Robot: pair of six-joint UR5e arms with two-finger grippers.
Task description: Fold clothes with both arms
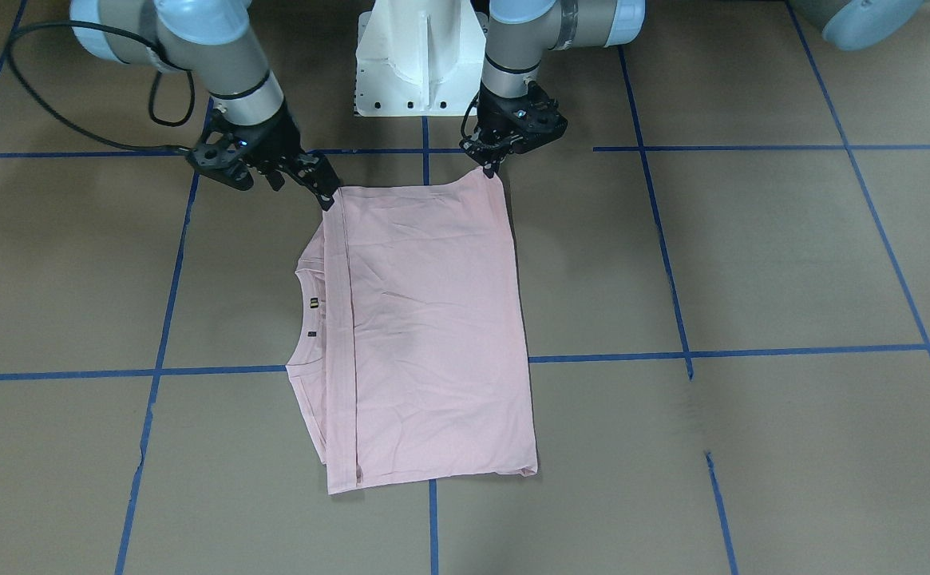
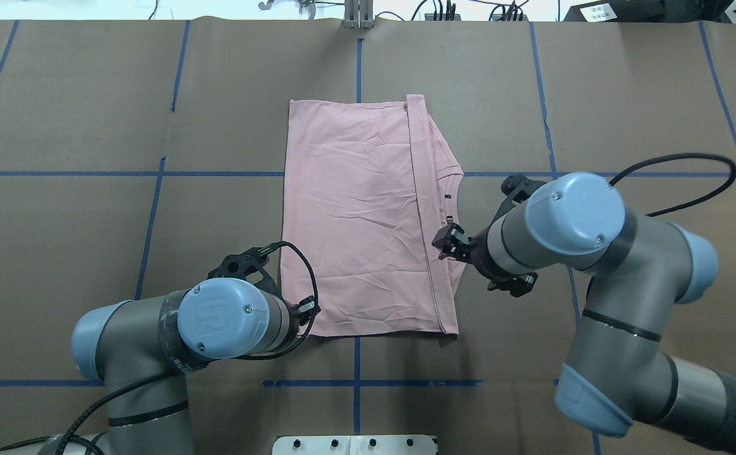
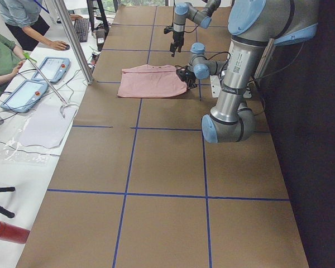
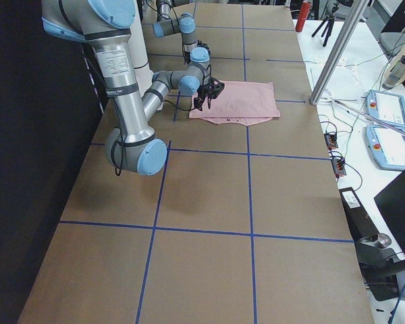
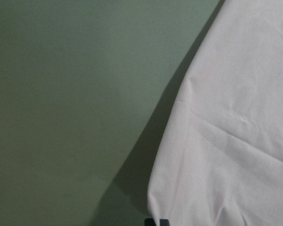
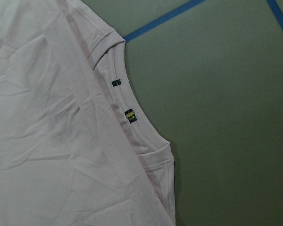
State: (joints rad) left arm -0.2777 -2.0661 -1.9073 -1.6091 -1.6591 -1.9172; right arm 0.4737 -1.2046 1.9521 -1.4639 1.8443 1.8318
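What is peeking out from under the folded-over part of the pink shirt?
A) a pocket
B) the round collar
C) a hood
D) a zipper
B: the pink T-shirt has its ribbed round collar showing beside the edge of the folded-over layer.

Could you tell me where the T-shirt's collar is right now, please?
In the overhead view, the collar lies at the folded T-shirt's right edge, close beside the right gripper.

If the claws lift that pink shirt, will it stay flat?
Probably not: the shirt lies wrinkled with a folded-over layer, so it looks floppy. Thin fabric suggests it's light. Pushed, it would likely bunch rather than slide.
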